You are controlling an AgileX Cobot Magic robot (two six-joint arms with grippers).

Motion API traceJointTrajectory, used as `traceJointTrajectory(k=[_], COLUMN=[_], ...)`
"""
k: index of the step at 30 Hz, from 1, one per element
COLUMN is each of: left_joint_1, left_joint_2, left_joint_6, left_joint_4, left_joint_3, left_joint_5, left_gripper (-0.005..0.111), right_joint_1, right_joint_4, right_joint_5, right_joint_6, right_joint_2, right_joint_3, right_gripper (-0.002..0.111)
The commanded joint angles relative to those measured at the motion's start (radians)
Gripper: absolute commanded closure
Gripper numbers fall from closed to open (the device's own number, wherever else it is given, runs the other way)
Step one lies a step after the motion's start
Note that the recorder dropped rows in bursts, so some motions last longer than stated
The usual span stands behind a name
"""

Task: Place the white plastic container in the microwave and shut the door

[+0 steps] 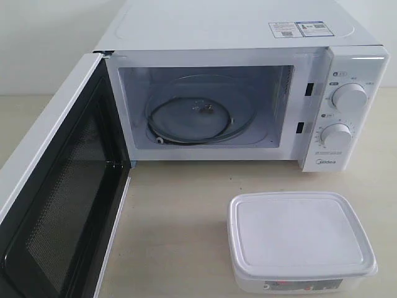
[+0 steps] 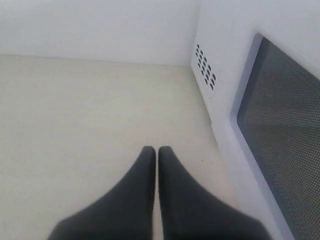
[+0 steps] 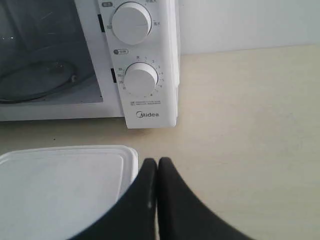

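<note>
The white plastic container [image 1: 301,241] sits lidded on the tabletop in front of the microwave [image 1: 248,81], below its knobs; a red-and-dark label shows on its near side. The door [image 1: 53,205] stands swung wide open at the left, its black mesh inner face showing. Inside, the glass turntable [image 1: 192,117] is bare. Neither gripper appears in the exterior view. My right gripper [image 3: 157,161] is shut on nothing, just beside a corner of the container [image 3: 60,190]. My left gripper [image 2: 156,150] is shut over bare table beside the door's outer face [image 2: 280,130].
The two round knobs [image 1: 349,97] are on the microwave's right panel. Stickers lie on its top [image 1: 298,28]. A pale wall stands behind, and light tabletop [image 1: 180,211] stretches between the open door and the container.
</note>
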State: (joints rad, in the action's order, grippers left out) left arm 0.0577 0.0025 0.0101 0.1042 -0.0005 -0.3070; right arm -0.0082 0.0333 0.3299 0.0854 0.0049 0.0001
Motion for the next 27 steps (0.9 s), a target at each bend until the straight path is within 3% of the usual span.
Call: traceJointTrajectory(k=[1, 20, 22, 27], left_joint_1=[-0.004, -0.004, -0.004, -0.004], left_joint_2=[-0.003, -0.003, -0.003, -0.003], left_joint_6=[-0.002, -0.002, -0.002, -0.002], left_joint_4=[0.000, 0.000, 0.000, 0.000], left_joint_3=[0.000, 0.000, 0.000, 0.000], left_joint_5=[0.008, 0.006, 0.008, 0.008], left_gripper=[0.102, 0.102, 0.102, 0.102], right_joint_1=[-0.001, -0.001, -0.001, -0.001], right_joint_4=[-0.002, -0.002, -0.002, -0.002], right_joint_5=[-0.007, -0.028, -0.157, -0.705], right_joint_6=[-0.001, 0.003, 0.003, -0.009], right_joint_2=[-0.005, -0.005, -0.005, -0.005], right_joint_3=[0.000, 0.000, 0.000, 0.000], right_gripper=[0.109, 0.109, 0.109, 0.109])
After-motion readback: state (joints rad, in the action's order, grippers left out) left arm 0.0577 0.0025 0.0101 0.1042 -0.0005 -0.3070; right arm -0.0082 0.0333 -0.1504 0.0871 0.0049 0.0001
